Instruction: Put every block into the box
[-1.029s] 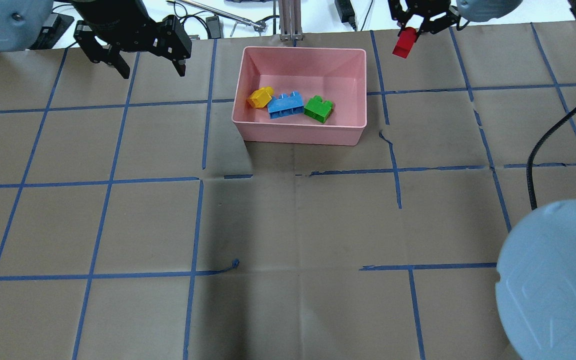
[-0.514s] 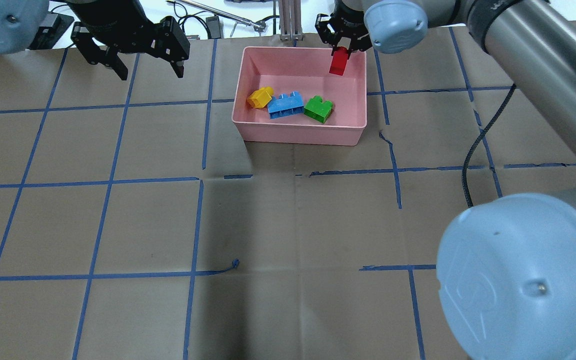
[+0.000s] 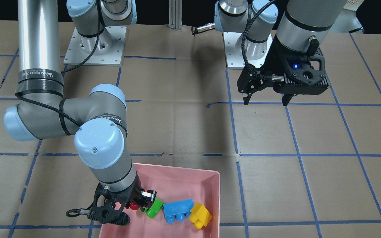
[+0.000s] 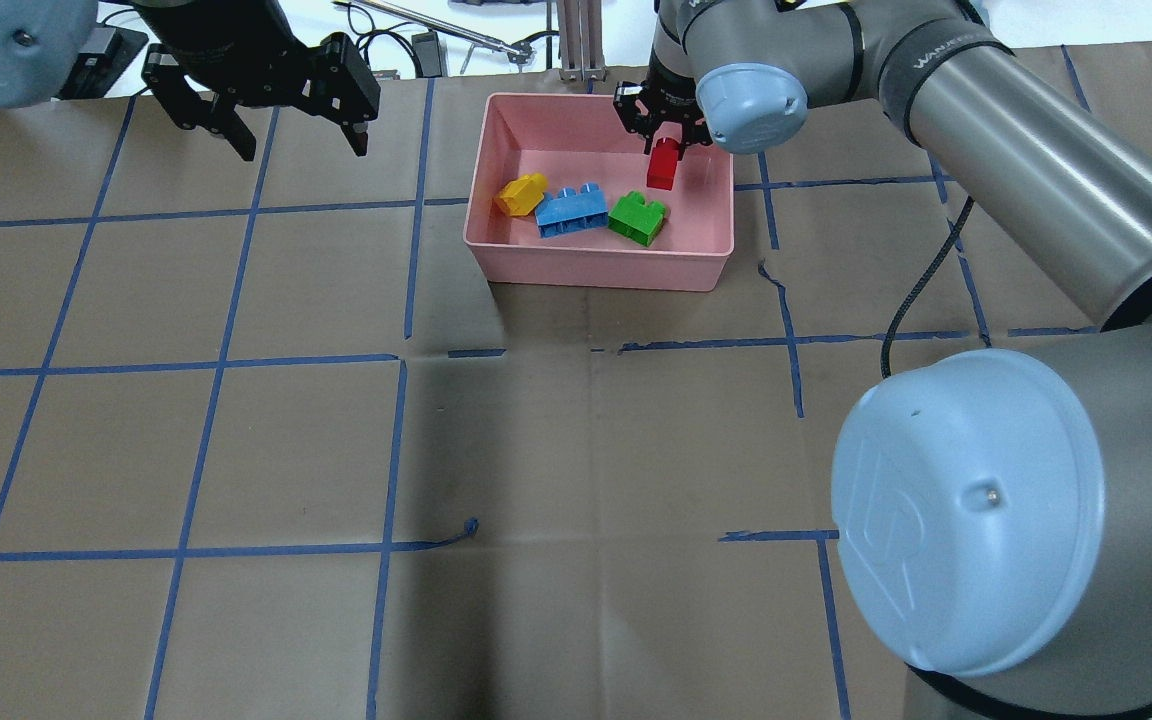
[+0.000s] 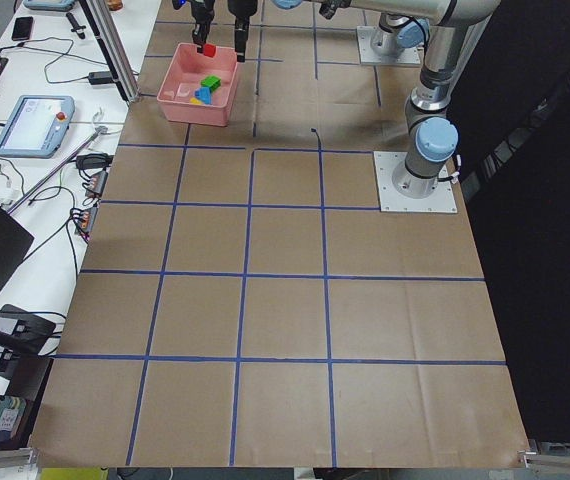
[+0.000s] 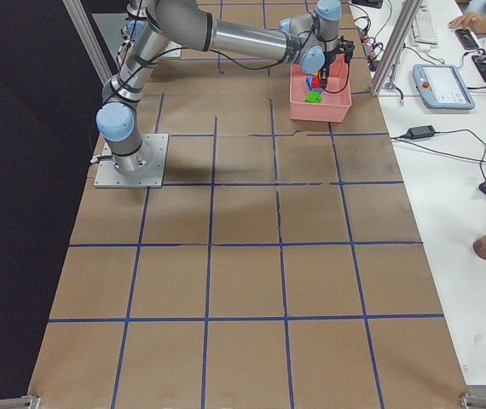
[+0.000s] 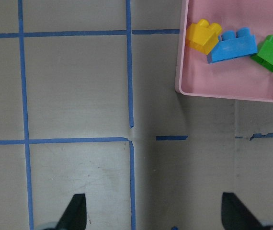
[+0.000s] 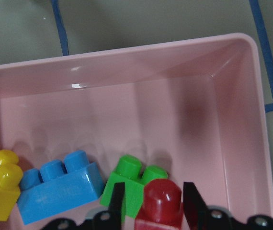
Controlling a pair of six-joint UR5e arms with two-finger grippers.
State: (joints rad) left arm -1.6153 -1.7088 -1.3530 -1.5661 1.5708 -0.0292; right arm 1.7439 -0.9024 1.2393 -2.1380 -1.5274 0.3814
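Right end effector [image 4: 664,146] is opening to let go of the red one-stud block [image 8: 161,203], fingers at its two flat side walls just under the stud. It hangs inside the pink box [image 4: 596,272], just beside the green two-stud block [image 4: 636,217]. The red block isn't touching the box floor yet; it is still clearly above it.

The blue three-stud block [image 4: 571,211] and the yellow two-stud block [image 4: 520,194] lie in the same row in the box, so red looks like the last one.

Handling-wise, I'd guess it's light, rigid, smooth plastic: slippery on the faces, not fragile. Flat sides are the right place to hold; the round stud would roll out. A short drop should do no harm.

Left end effector [image 4: 304,146] is spread wide with nothing in it, over the worktop [image 4: 576,450] well apart from the box.
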